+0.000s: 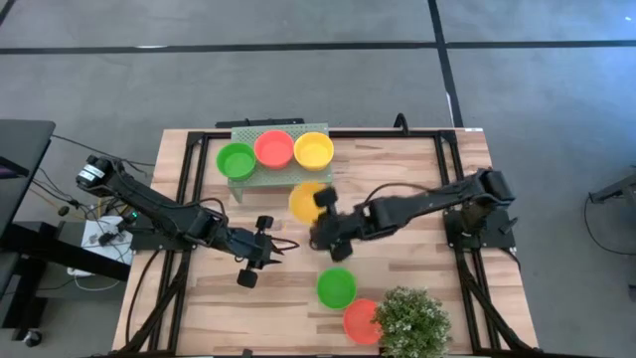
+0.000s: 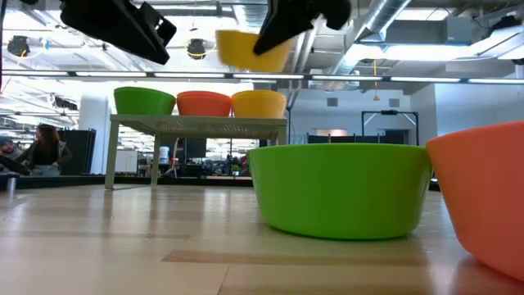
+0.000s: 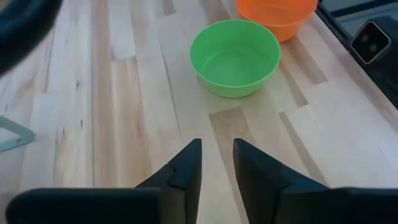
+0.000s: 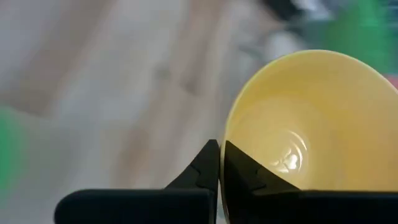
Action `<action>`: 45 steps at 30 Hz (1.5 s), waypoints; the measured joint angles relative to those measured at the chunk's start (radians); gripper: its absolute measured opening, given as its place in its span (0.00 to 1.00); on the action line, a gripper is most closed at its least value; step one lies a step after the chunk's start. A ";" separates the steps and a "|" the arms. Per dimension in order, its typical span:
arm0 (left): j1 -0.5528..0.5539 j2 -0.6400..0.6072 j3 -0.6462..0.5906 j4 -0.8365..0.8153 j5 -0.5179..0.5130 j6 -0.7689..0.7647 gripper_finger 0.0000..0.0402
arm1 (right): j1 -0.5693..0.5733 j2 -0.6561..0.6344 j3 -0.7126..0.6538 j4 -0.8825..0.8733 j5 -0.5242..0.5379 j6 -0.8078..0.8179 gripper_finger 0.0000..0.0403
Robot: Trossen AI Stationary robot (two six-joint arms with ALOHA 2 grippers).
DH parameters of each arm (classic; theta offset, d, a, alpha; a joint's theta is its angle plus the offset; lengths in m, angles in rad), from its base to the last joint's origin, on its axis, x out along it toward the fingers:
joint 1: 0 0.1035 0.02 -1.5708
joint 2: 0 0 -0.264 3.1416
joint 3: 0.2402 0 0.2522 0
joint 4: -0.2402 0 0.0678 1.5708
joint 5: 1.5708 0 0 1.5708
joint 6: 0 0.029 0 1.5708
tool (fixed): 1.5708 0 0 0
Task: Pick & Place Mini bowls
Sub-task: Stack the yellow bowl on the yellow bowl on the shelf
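**Right hand carrying a yellow bowl toward the stand**

The right hand (image 1: 331, 221) is pinching the rim of a yellow bowl (image 1: 306, 200) between clenched fingers and holding it in the air above the middle of the desk (image 1: 417, 159), just short of the stand (image 1: 280, 175). The stand is sitting at the far edge and already carrying a green bowl (image 1: 237, 159), a red bowl (image 1: 274, 148) and a second yellow bowl (image 1: 314, 150) in a row. The placing step looks to be in hand. Next, the bowl probably needs lowering level into the yellow bowl on the stand, then releasing.

The left hand (image 1: 260, 251) is hovering empty over the left half of the desk, fingers slightly parted. Another green bowl (image 1: 336, 287) and an orange-red bowl (image 1: 362, 320) are waiting near the near edge, beside a plant (image 1: 412, 320).
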 joint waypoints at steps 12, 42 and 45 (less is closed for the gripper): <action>-0.013 -0.039 0.000 0.001 -0.151 0.051 0.09 | -0.293 -0.111 0.000 0.097 -0.152 -0.201 0.00; -0.012 -0.214 0.000 -0.044 -0.291 -0.003 0.02 | -0.476 -0.030 0.000 0.092 -0.342 -0.181 0.01; -0.012 -0.214 0.000 -0.045 -0.292 -0.003 0.02 | -0.476 -0.031 0.005 0.075 -0.370 -0.181 0.02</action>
